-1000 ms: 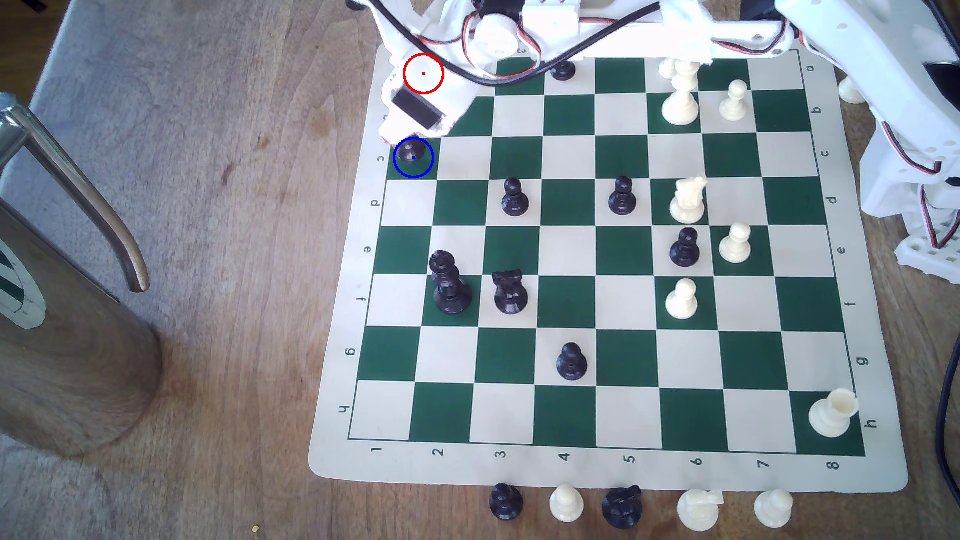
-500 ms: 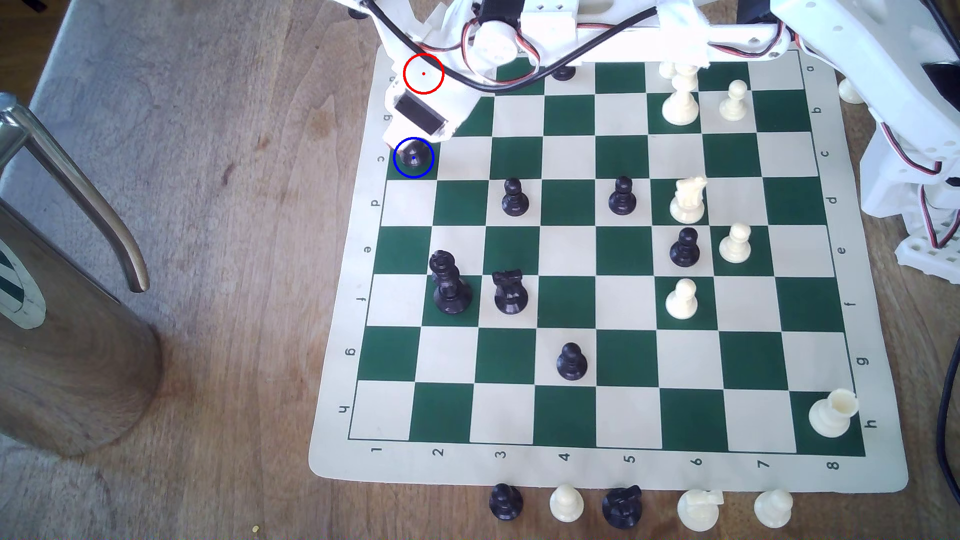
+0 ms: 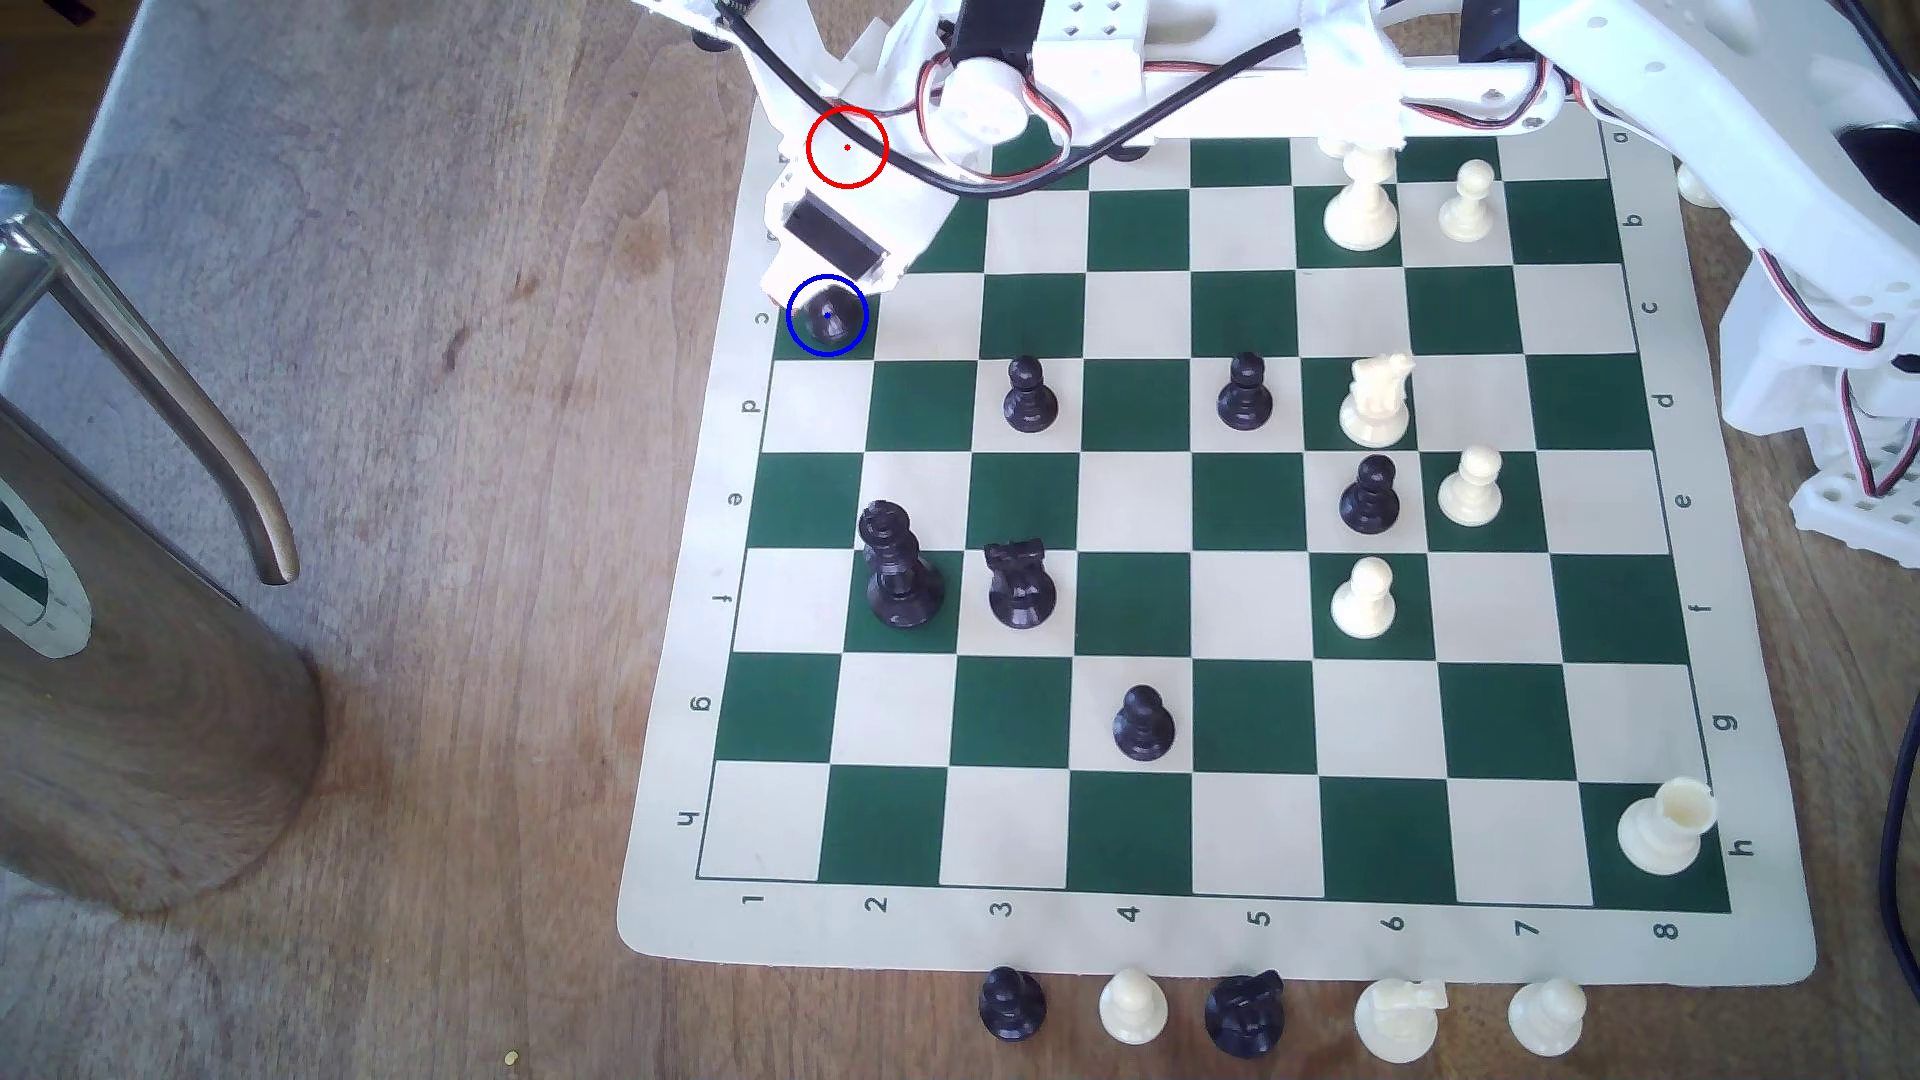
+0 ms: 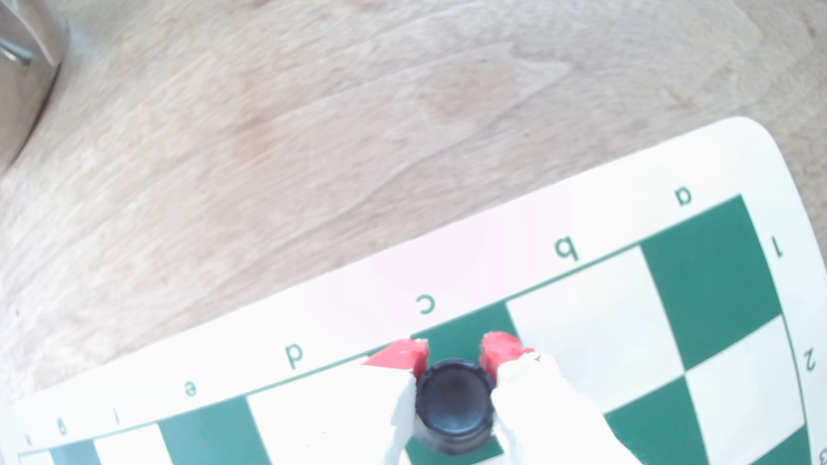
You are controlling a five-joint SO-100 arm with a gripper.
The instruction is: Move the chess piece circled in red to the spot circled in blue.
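Black plastic rook (image 4: 454,404), pinched upright between our closed jaws, sits over the blue-ringed spot (image 3: 854,338) at the board's (image 3: 1226,940) ten o'clock, seemingly awaiting release.

Wooden table (image 3: 468,312), chess mat (image 3: 665,914), steel jug (image 3: 125,675), captured pieces (image 3: 1247,1013)
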